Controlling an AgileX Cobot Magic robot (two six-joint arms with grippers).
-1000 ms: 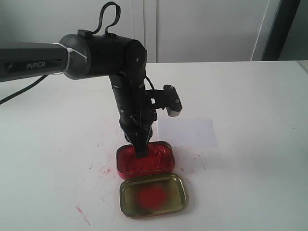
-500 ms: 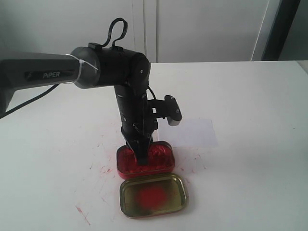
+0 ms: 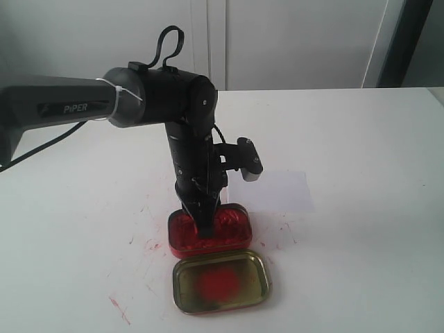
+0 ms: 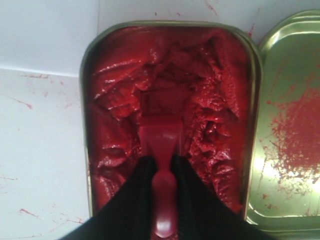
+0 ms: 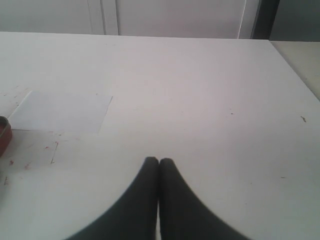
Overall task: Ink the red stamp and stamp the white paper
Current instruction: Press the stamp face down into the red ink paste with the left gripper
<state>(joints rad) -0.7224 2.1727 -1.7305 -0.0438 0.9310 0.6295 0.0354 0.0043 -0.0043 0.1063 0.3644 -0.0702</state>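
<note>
Grip: left gripper (image 4: 162, 166) on red stamp (image 4: 160, 137) | base in ink tin (image 3: 229, 244)

From my seat I can read one word: "PiPER", the brand mark on the left arm (image 3: 41, 104). It is printed in pale letters, capitals apart from a small i, on the grey tube section of that arm. The word runs lengthwise along the tube, rising slightly toward its end. It sits just short of the white cable tie (image 3: 112, 104) looped round the tube, where the grey meets the black joint housing. That stretch of arm hangs above the left edge of the tabletop (image 3: 69, 208).
</note>
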